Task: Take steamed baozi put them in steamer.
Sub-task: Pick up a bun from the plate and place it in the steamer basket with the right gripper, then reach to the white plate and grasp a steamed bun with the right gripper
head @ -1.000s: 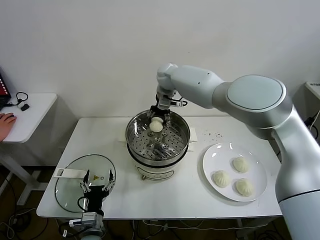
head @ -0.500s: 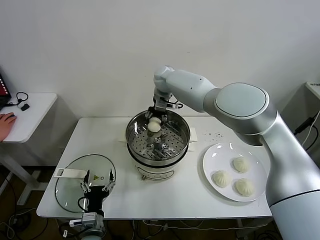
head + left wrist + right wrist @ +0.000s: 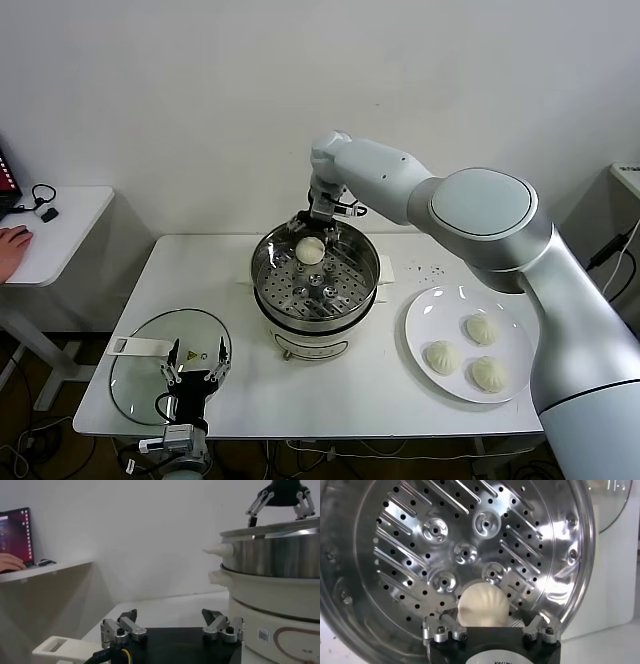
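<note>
I just let go of the bun [image 3: 311, 251]. A moment ago my right gripper [image 3: 314, 229] was pinching it over the steamer [image 3: 316, 283]. Now the jaws are spread wide, and in the right wrist view the bun [image 3: 483, 606] sits on the holed tray with a gap on each side, just below the fingers [image 3: 442, 628]. I think it is lying flat on the tray, but the black gripper body hides its near edge, so I can't be sure.

In the head view the bun is in the middle of the frame, at the far side of the steamer. So one bun is in. Three more buns [image 3: 472, 349] wait on the white plate [image 3: 425, 308], at the lower right of the frame on the bench [image 3: 200, 275].

My left gripper [image 3: 195, 378] rests at the lower left of the frame, by the glass lid [image 3: 140, 370], jaws spread and holding nothing.

Next I should lift the right arm up and go for the plate.
</note>
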